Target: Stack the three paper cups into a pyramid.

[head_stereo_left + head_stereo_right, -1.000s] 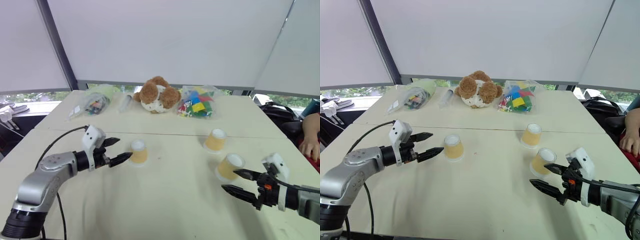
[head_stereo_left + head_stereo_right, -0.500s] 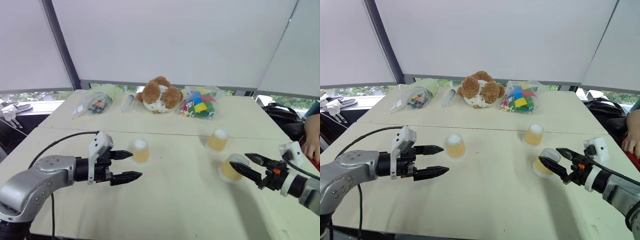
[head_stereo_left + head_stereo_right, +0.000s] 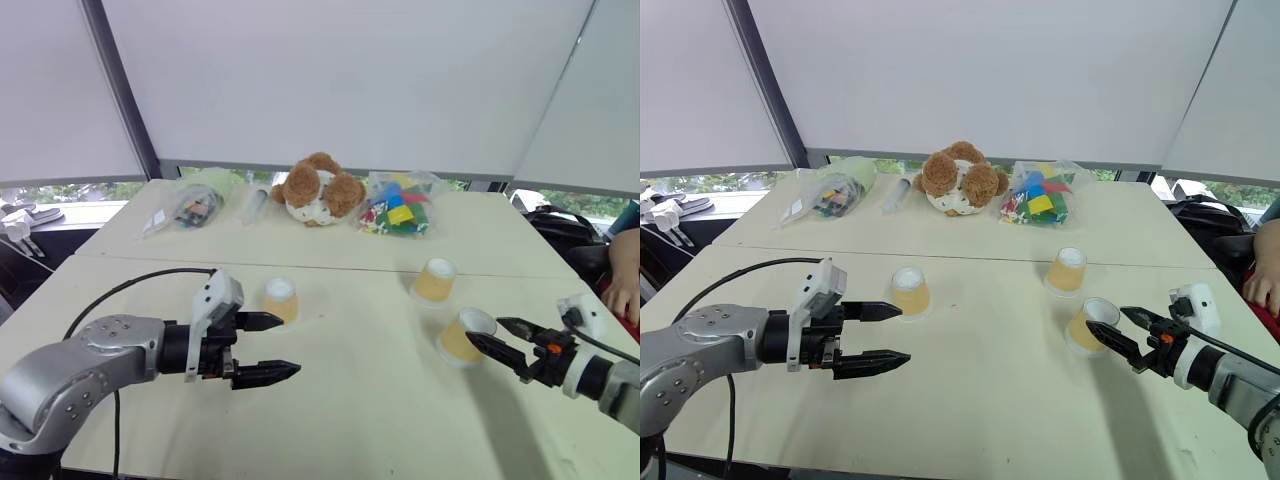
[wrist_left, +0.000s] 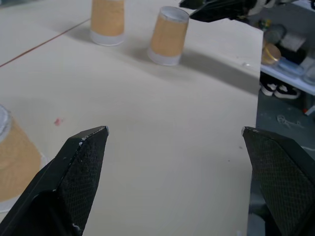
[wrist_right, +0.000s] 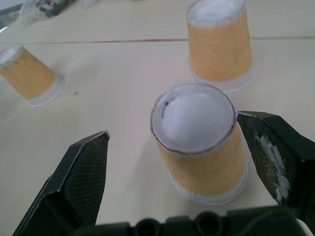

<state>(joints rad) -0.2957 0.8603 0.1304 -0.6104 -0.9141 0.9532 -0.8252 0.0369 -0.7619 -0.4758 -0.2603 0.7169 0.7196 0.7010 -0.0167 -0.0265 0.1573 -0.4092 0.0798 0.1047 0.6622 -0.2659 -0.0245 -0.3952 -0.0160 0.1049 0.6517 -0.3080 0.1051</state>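
Observation:
Three tan paper cups stand upside down on the table, apart from one another: one left of centre [image 3: 281,299], one at the far right [image 3: 434,281], and one nearer at the right [image 3: 461,336]. My left gripper [image 3: 290,346] is open and empty. It hovers just in front of the left cup, pointing to the right, without touching it. My right gripper [image 3: 483,331] is open, and its fingertips reach the near right cup [image 5: 199,142], which stands between the spread fingers [image 5: 83,167]. The left wrist view looks across the table to the two right cups [image 4: 169,36].
A teddy bear [image 3: 318,190], a bag of coloured blocks [image 3: 398,212], another bag [image 3: 190,205] and a clear tube [image 3: 253,205] lie along the table's far side. A person's hand [image 3: 622,290] rests at the right edge. Bags sit beyond the table at right.
My left gripper drew back from the left cup, toward me and to the right. My right gripper moved forward until its open fingers flank the near right cup. The cups stayed put.

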